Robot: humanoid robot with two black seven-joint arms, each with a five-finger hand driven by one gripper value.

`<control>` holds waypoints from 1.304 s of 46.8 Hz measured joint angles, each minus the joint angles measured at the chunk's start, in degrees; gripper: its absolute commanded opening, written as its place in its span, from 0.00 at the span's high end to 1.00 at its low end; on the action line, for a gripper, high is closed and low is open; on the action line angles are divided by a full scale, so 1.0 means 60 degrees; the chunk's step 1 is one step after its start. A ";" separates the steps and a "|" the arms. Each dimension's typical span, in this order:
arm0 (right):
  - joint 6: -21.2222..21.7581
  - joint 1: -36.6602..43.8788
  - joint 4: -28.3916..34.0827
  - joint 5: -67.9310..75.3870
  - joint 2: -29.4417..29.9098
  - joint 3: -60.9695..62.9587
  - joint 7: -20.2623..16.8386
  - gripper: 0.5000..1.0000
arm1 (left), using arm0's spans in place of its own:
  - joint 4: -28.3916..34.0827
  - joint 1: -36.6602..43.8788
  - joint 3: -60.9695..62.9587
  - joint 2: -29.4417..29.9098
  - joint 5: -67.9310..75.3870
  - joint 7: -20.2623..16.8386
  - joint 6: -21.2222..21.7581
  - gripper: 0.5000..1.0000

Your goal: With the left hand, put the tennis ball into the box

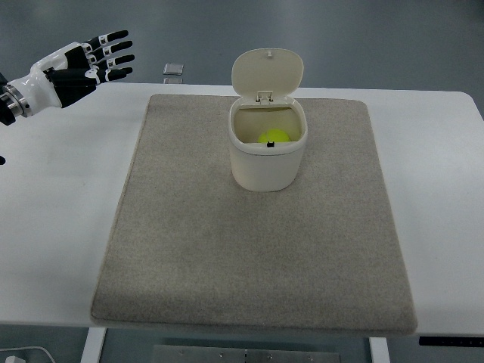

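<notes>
Inside the smooth rounded box (267, 162), a fuzzy tennis ball (274, 137) sits.

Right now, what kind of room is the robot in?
Probably a robot test lab, not a home. A plain white table holds only a beige mat and a lidded box with a tennis ball inside, and the left hand hovers open.

Lab-like room: bare white table (68, 197), grey polished floor (340, 38).
</notes>
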 measured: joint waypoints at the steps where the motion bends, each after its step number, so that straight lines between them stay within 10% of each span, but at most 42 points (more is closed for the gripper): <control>1: 0.0000 0.0001 0.0000 0.0000 0.0000 0.0001 0.0000 0.12 | 0.0131 0.0000 -0.0006 -0.0051 -0.0155 0.0156 0.0000 0.02; 18: 0.0000 -0.0001 0.0000 0.0000 0.0000 -0.0003 0.0000 0.12 | 0.0857 -0.0017 -0.0088 -0.0492 -0.2925 0.2628 0.0001 0.02; 61: 0.0018 -0.0001 0.0007 0.0001 0.0000 0.0008 0.0000 0.12 | 0.0898 0.0240 -0.0437 -0.0478 -0.3808 0.2847 0.0003 0.02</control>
